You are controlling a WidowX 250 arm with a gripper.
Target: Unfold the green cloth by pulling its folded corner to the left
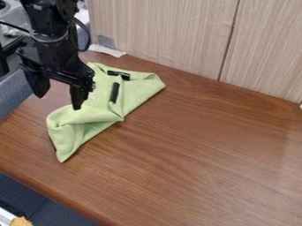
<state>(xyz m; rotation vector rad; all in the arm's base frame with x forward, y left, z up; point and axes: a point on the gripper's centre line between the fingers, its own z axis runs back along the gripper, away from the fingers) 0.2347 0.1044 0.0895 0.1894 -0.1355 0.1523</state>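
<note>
Far left edge: grey-blue surface (15, 95), soft fabric look, running along the table's left side. Upper left corner has pale, shiny metal-looking parts (13, 15), partly behind the arm. Lower left corner: dark blue surface (56, 207), a white straight-edged piece (6, 216) and a small orange-tan lump (21, 221), both cut by the frame.

Upper left of the frame, black arm comes down from the top edge, hard smooth segments, thin cable loop beside it. Its gripper (59, 93) is spread wide, two blunt tapered black fingers well apart, gap open. Right-hand finger overlaps the cloth's left part in the picture; can't tell if it touches.

Green cloth (91, 114), left of centre, matte soft weave, rumpled and folded, long slanted shape. Pointed corner toward lower left, rounded end toward upper right, raised folds across the middle. Two small black pieces lie in the cloth area: slim straight bar (114, 92) near the middle, jointed-looking one (119, 74) near the upper edge.

Behind, grey patch (106, 42) and whitish flat strip (107, 50) at the foot of the wall panel (162, 33), pale wood with fine vertical grain, dark seam upper right. Brown table (206, 150), smooth wood grain, slight sheen, reaches the right edge
</note>
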